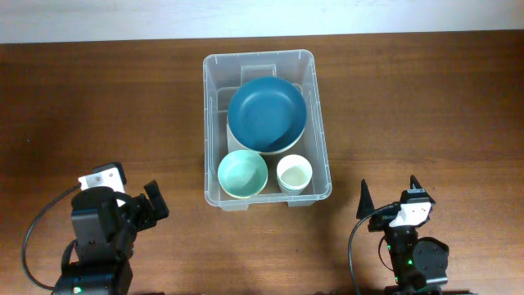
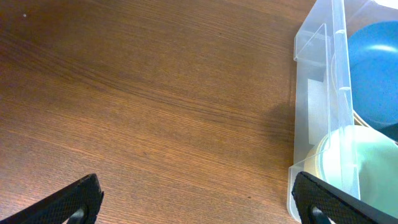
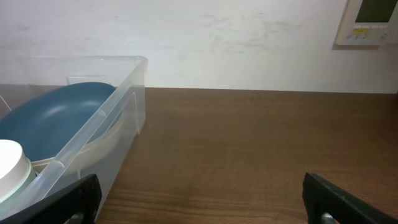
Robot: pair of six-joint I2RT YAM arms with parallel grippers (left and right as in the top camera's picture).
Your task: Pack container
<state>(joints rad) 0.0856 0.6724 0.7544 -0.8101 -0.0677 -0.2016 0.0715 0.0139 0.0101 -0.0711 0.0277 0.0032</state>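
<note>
**Container loaded with tableware, both grippers empty**

The container [image 1: 214,123] is shown mid-width on the tabletop [image 1: 98,98], close to its far edge. Four pieces are seen inside it. A dark blue plate [image 1: 267,115] is laid over a cream plate [image 1: 282,148] in the far half. A mint bowl [image 1: 242,174] and a white cup [image 1: 295,174] are set side by side against the near wall. No further loose ware is seen in any view, so the packing is judged complete or nearly so. No lid is visible.

The left gripper [image 2: 198,202] is held with jaws spread wide and nothing between them, near the container's near left corner but apart from it. The right gripper [image 1: 390,192] is likewise spread and empty, off the near right corner. A white wall [image 3: 249,37] with a wall panel [image 3: 370,22] is seen beyond the far edge. No obstruction is seen between either gripper and the container.
</note>
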